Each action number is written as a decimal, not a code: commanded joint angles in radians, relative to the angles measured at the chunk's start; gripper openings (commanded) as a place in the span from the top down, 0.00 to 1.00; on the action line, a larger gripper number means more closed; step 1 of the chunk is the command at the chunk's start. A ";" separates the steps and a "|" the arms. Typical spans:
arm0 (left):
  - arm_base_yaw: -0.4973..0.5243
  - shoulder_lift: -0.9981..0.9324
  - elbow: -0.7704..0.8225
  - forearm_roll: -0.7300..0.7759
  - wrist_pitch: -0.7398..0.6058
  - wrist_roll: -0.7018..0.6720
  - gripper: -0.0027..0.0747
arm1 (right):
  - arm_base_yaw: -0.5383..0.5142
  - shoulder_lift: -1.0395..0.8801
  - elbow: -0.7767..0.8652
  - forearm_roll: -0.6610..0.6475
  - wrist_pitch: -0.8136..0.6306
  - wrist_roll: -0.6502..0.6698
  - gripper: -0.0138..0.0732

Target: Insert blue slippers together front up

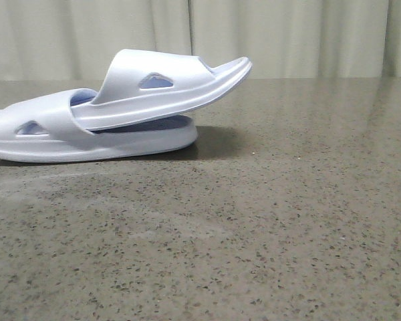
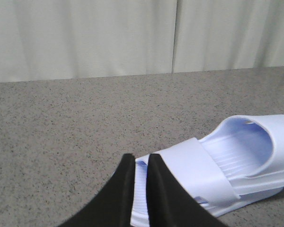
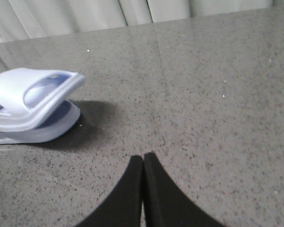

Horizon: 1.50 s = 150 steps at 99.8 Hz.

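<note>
Resting on the speckled stone table (image 1: 267,227), the blue slippers are already joined: the upper slipper (image 1: 162,85) has its heel end pushed under the wide strap of the lower slipper (image 1: 87,144), and its toe end rises clear of the lower sole, pointing away from it up and to the right. The lower slipper lies flat on the table, one end cut off by the edge of the front view, so how near it sits to the table's side cannot be told. Judged from this arrangement, the insertion step looks complete or nearly so, and what remains would be at most a check of seating; any further push would call for contact at the raised toe, directed down the length of the lower slipper. The left end effector (image 2: 140,163) has its fingers almost together with only a thin gap, holding nothing, and hovers just beside the strap of the lower slipper. The right end effector (image 3: 143,163) has its fingers pressed together, also empty, and stands well apart from the pair, on the toe side. From the slippers outward on that side the table is bare stone, giving open room for retreat; behind the slippers the table's far edge meets the curtain.
</note>
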 commanded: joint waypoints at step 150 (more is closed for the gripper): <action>-0.007 -0.240 0.135 0.090 -0.128 -0.212 0.95 | 0.005 -0.184 0.065 0.043 -0.033 -0.016 0.94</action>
